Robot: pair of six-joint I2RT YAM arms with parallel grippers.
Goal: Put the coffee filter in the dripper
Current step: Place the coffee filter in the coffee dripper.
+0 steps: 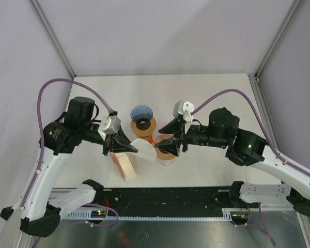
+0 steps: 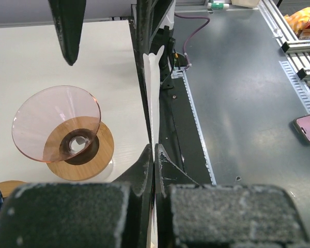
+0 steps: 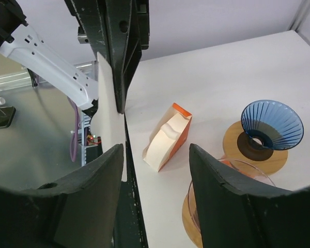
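Box [image 1: 124, 165]: orange-sided, lying on the table [image 1: 206, 98] nearest the arm bases, a stack of white papers showing in its open side.
Left gripper [image 2: 154, 157]: clamped shut on the filter, fingers pressed together with the paper's edge between them; poised just above the box in the top view.
Filter [image 2: 154, 98]: white, flat, held off the table and seen edge-on from the left wrist; free end reaching toward the right gripper, contact with it not discernible; beside the amber dripper, inside neither cone.
Right gripper [image 3: 155, 191]: jaws parted, gripping nothing; facing the left gripper across the filter's free end.
Amber dripper [image 2: 57, 124]: clear cone on a round wooden base, upright on the table, partly under the right gripper in the top view.
Blue dripper [image 1: 142, 117]: ribbed cone on a wooden base, upright, just behind the amber one, farthest from the bases.
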